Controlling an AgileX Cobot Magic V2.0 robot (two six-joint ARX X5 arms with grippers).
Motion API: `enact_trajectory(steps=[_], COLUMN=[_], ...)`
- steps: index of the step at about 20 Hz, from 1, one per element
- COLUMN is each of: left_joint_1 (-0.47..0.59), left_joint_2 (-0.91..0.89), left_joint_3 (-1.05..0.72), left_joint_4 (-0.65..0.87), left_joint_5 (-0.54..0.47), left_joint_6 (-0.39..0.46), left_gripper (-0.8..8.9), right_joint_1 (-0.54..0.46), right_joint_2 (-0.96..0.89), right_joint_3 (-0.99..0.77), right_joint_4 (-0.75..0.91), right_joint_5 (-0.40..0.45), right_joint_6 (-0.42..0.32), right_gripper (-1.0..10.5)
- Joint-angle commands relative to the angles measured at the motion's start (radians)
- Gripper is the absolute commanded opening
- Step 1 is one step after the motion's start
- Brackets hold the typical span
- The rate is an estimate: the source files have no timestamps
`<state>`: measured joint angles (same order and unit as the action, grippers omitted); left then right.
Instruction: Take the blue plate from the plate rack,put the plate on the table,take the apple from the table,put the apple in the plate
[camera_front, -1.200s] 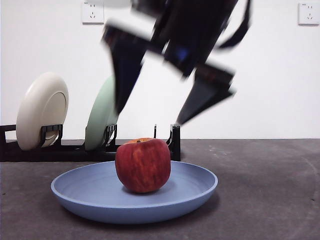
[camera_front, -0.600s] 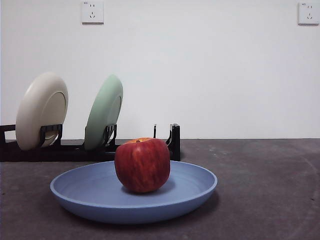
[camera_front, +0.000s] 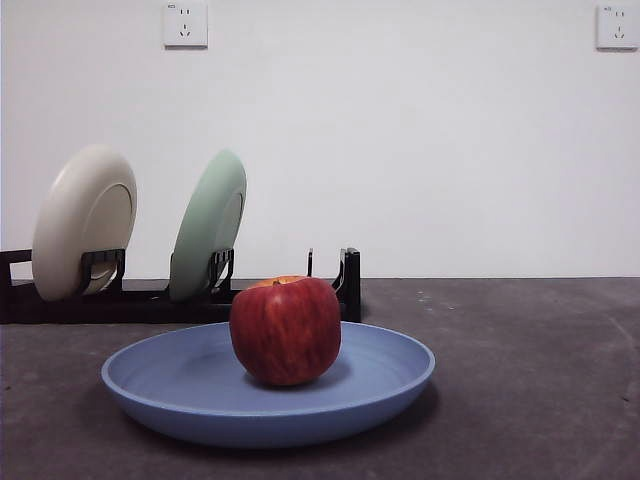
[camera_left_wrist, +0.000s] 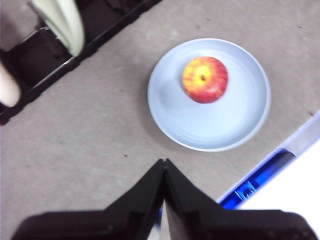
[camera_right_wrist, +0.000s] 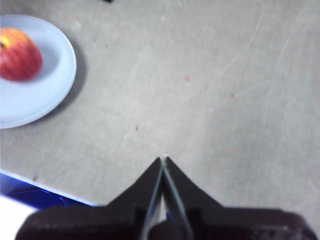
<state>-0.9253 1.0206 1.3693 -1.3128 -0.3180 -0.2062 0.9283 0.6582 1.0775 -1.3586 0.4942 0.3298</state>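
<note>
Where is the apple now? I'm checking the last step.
In the front view, the apple sits inside the blue plate on the table, in front of the plate rack.

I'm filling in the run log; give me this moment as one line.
apple: in blue plate | blue plate: flat on table | left gripper: shut, raised, empty | right gripper: shut, raised, empty

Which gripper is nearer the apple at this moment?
Left, as far as I can judge. The left gripper hangs above the table beside the blue plate holding the apple; the right gripper sits farther off.
</note>
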Motion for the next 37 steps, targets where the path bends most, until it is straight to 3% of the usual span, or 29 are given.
enact_trajectory(steps=[1, 4, 7, 9, 11, 14, 19, 22, 31, 37], left_joint_1=[0.062, 0.234, 0.431, 0.549, 0.644, 0.760, 0.918, 0.962, 0.968, 0.968], left_joint_2=[-0.013, -0.077, -0.200, -0.309, -0.425, -0.589, -0.779, -0.843, -1.022, -0.978], left_joint_3=[0.003, -0.045, -0.246, -0.444, -0.648, -0.917, -1.174, -1.255, -1.362, -1.361], left_joint_4=[0.048, 0.222, 0.605, 0.855, 1.055, 1.226, 1.246, 1.247, 1.156, 1.164], left_joint_5=[-0.049, -0.018, 0.155, 0.238, 0.253, 0.255, 0.272, 0.361, 0.400, 0.404], left_joint_6=[0.111, 0.243, 0.354, 0.375, 0.373, 0.365, 0.310, 0.311, 0.219, 0.198], left_gripper=[-0.04, -0.04, -0.04, -0.04, -0.04, -0.04, -0.04, -0.04, -0.04, -0.04], right_joint_1=[0.002, 0.002, 0.002, 0.002, 0.002, 0.002, 0.002, 0.002, 0.002, 0.002], right_joint_2=[0.000, 0.000, 0.000, 0.000, 0.000, 0.000, 0.000, 0.000, 0.000, 0.000], right_joint_3=[-0.001, -0.001, -0.001, -0.001, -0.001, -0.001, -0.001, -0.001, -0.001, -0.001], right_joint_4=[-0.018, -0.019, -0.019, -0.018, -0.018, -0.019, -0.018, -0.018, -0.019, -0.018], right_joint_5=[0.005, 0.004, 0.005, 0.005, 0.005, 0.005, 0.005, 0.005, 0.005, 0.005], right_joint_6=[0.008, 0.008, 0.008, 0.008, 0.008, 0.008, 0.008, 0.008, 0.008, 0.008], right_gripper=[0.0, 0.0, 0.0, 0.0, 0.0, 0.0, 0.0, 0.0, 0.0, 0.0])
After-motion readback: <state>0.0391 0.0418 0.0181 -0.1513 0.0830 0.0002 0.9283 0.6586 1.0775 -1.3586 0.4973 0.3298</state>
